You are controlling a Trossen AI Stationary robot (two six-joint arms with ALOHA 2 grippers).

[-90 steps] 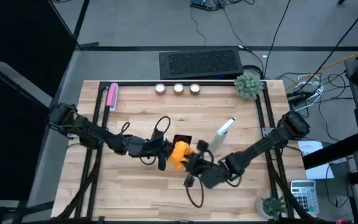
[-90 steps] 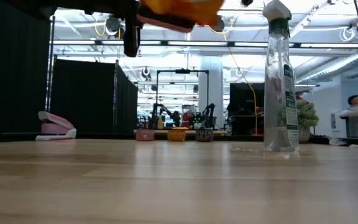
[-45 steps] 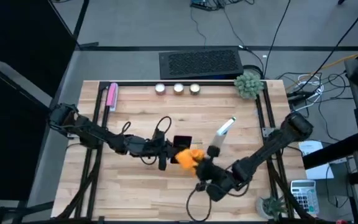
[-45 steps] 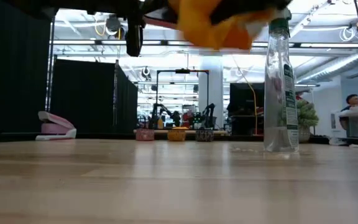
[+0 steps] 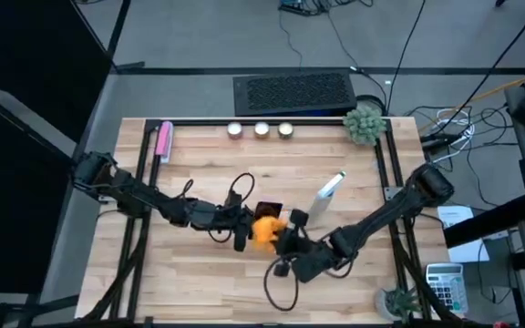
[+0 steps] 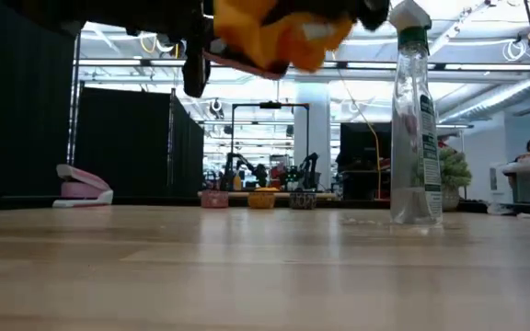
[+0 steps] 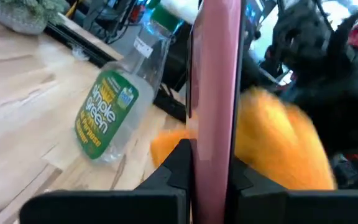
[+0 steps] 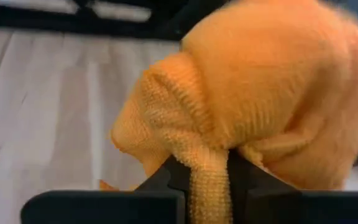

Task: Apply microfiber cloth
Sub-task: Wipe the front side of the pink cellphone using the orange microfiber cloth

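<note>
Above the table's middle, the right gripper point(image 5: 276, 239) pinched the bright orange microfiber cloth point(image 5: 264, 229) against the left gripper's point(image 5: 244, 224) clamped pink-edged phone point(image 7: 215, 93); hard rubbing might dislodge it.

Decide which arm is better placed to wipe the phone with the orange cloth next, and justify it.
The right: its gripper is shut on the microfiber cloth, pressed against the phone. The left gripper is shut on that phone, holding it above the table.
</note>
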